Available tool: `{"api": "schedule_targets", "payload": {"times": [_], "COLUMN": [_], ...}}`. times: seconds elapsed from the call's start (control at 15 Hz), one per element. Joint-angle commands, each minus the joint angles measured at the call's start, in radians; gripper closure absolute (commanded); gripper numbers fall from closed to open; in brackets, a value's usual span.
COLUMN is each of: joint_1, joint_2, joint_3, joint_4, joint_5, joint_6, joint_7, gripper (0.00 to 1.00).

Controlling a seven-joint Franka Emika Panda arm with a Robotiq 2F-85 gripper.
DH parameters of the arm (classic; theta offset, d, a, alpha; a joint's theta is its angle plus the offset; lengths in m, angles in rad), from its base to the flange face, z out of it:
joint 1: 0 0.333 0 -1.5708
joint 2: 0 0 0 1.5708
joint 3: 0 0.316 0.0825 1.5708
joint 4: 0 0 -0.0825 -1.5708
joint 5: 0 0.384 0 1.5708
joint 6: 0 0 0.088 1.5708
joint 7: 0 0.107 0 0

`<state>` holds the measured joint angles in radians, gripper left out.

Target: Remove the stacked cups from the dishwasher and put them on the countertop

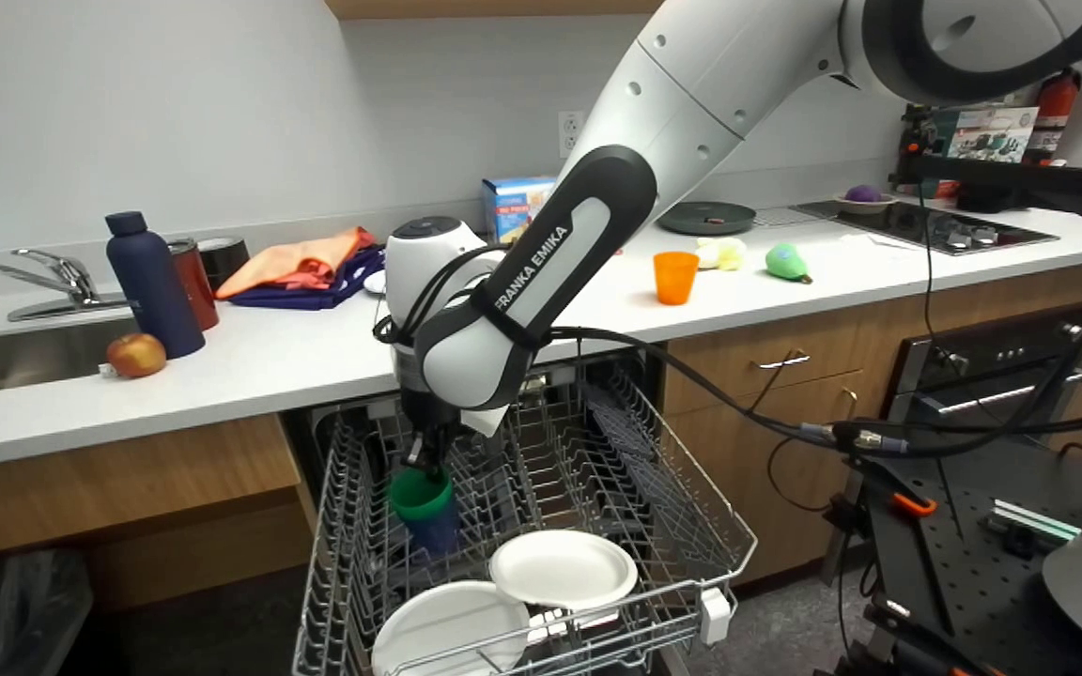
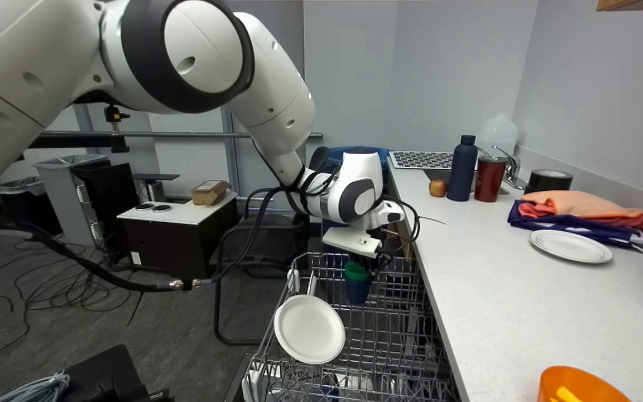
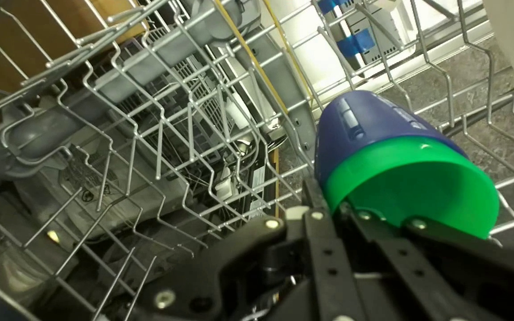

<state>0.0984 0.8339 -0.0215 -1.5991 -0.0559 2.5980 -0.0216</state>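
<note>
Hand (image 3: 328, 199) pointing down, the arm (image 1: 748, 75) slopes past the front edge of the tabletop (image 1: 269, 371), wrist bent steeply. The hand's jaws sit narrow, pinched on the wall of the stacked cups (image 3: 400, 154), 1 inside the mouth and 1 outside. I count 2 cups, 1 green nested in 1 blue, within the open dishwasher (image 1: 630, 437), on its side nearer the sink (image 1: 43, 352); whether they touch the rack (image 1: 715, 612) below I cannot tell. 2 white plates (image 1: 563, 568) lie there. On the tabletop, 1 apple (image 1: 135, 355) sits near the front edge, 1 dark blue bottle (image 1: 156, 291) and 1 red tumbler (image 1: 195, 286) just behind; 1 orange cup (image 1: 675, 278) stands near the front edge farther along, and 1 white plate (image 2: 571, 246) lies toward the back edge. Tines rise around the cups, and a black cable (image 1: 738, 404) crosses the front edge in an exterior view.
</note>
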Motion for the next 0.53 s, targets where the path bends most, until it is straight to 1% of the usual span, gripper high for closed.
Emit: {"api": "schedule_targets", "payload": {"times": [0.0,0.13,0.47], "joint_1": [-0.053,-0.066,-0.090], "joint_2": [-0.041,-0.043,-0.048], "joint_3": [0.052,0.066,0.092], "joint_4": [-0.047,-0.048,-0.051], "joint_5": [-0.009,-0.008,0.003], "joint_6": [0.014,0.021,-0.014], "joint_7": [-0.103,-0.143,-0.183], "gripper": [0.98,0.98,0.98]}}
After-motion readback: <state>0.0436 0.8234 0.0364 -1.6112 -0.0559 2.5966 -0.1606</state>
